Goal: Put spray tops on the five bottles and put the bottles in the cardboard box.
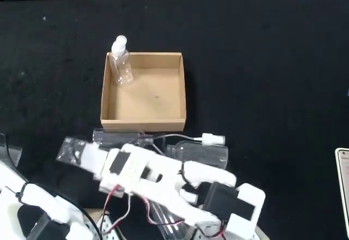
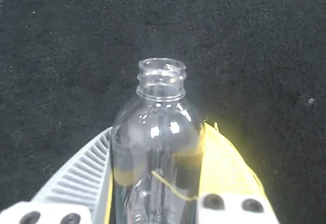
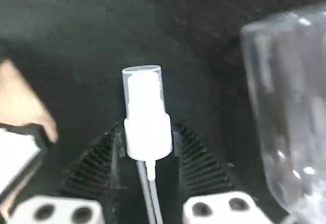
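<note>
So, the black table (image 1: 272, 60) carries everything. The cardboard box (image 1: 143, 124) sits mid-table, open side up. The white arms (image 1: 136, 169) crowd the near edge in front of the box and overlap. From the high view I can't sort which is which.

Bottles next, all clear plastic:
- The capped bottle (image 1: 122, 68) is inside the box at its far left corner, w/ a white spray top already on.
- The lying bottle (image 1: 120, 137) is on its side just outside the box, along the front wall.
- The second lying bottle (image 1: 199, 154) is also on its side, near the box's front right corner and partly under an arm.
- The held bottle (image 2: 155, 147) is in the L gripper (image 2: 158, 132), pinched at the shoulder btwn one white ribbed finger and one yellow finger. Its neck is open w/ no top on, and it points away from the wrist cam over bare black cloth.

Smallest is the loose spray top (image 3: 146, 117) (image 1: 212, 139), white w/ a clear cap and a thin dip tube. The R gripper (image 3: 147, 130) clamps it at the collar btwn two black ribbed fingers, w/ the tube trailing back toward the wrist. It sits under the arms in front of the box, left of its middle. In the R wrist view part of an arm's tan and white base shows to one side and blurred bottle plastic to the other.
</note>
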